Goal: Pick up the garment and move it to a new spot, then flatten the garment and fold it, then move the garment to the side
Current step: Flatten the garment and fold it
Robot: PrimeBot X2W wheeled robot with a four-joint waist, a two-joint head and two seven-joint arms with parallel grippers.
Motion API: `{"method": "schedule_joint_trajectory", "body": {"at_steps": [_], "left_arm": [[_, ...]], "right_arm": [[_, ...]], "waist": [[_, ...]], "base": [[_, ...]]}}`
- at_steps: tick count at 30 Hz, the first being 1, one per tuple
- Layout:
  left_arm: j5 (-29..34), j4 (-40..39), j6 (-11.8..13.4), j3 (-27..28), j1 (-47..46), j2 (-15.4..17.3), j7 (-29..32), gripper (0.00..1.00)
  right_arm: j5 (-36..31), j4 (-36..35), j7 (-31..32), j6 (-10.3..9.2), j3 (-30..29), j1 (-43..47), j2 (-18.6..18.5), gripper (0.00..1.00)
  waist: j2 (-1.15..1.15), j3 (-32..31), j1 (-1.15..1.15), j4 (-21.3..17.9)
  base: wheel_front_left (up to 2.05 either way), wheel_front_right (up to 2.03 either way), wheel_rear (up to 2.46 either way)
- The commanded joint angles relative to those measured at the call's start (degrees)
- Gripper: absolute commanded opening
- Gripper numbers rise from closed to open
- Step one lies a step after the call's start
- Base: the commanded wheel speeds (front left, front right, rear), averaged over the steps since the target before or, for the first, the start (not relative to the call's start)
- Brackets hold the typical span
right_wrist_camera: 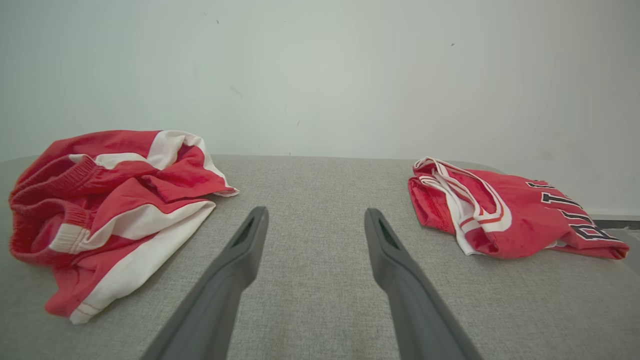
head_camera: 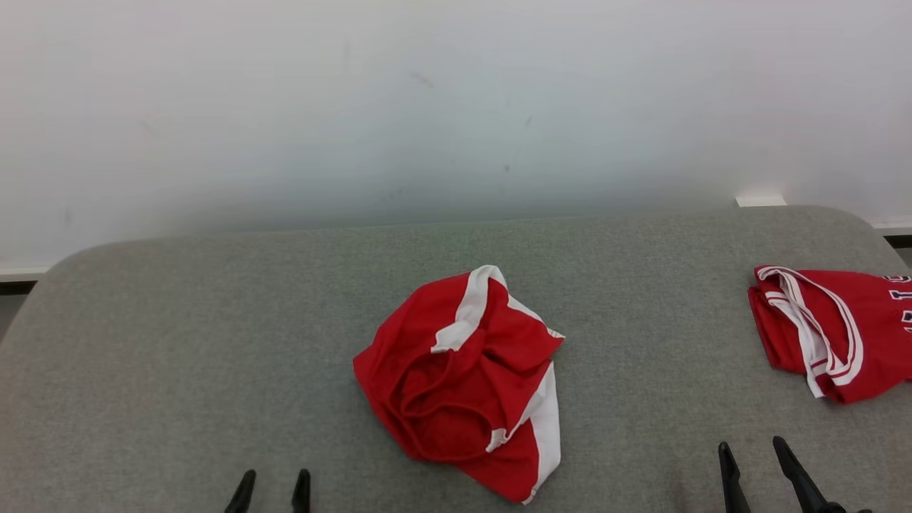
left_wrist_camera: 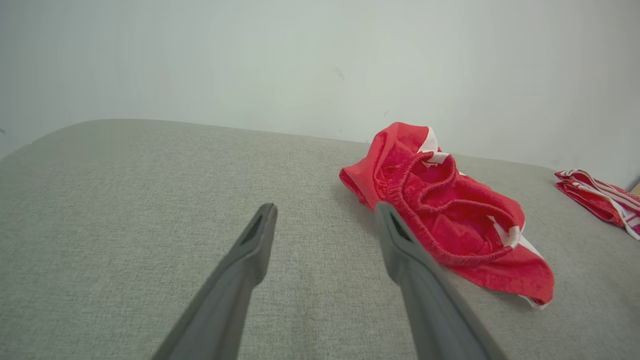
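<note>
Left gripper (head_camera: 272,493) and right gripper (head_camera: 754,467): fingers apart, empty, evidently readied for pickup. Crumpled red shorts with white side stripes (head_camera: 459,385) lie mid-table, one o'clock from left gripper, on grey fabric tabletop (head_camera: 178,342). Folded red lettered jersey (head_camera: 826,331) at three o'clock, apparently set aside.
</note>
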Motion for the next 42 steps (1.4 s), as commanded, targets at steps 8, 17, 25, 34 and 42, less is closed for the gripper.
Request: {"method": "schedule_joint_trajectory", "body": {"at_steps": [8,17,25,34,42], "left_arm": [[0.3,1.7,-0.8,-9.7,-7.7,-0.1,0.0,1.0],[-3.8,11.4,-0.7,-16.0,-15.6,0.6,10.7,1.0],[-5.1,17.7,-0.4,-15.7,-18.1,0.9,11.9,1.0],[-6.8,23.6,-0.6,-15.6,-22.2,1.1,10.6,0.33],[-10.4,25.6,-0.8,-15.7,-26.7,1.9,12.2,0.0]], "right_arm": [[0.0,0.0,-0.2,-0.15,1.3,-1.9,0.0,1.0],[0.6,-0.4,-0.2,-0.15,3.0,-2.4,0.0,1.0],[-0.1,-0.2,-0.2,-0.15,3.0,-2.6,0.0,1.0],[-0.2,-0.1,-0.2,-0.15,4.0,-3.5,0.0,1.0],[0.6,0.4,-0.2,-0.15,4.1,-3.7,0.0,1.0]], "waist": [[0.0,0.9,0.0,-3.9],[0.0,1.6,0.0,-10.6],[0.0,2.6,0.0,-14.7],[0.0,3.5,0.0,-16.8],[0.0,3.6,0.0,-18.3]], "base": [[0.0,0.0,0.0],[0.0,0.0,0.0],[0.0,0.0,0.0],[0.0,0.0,0.0],[0.0,0.0,0.0]]}}
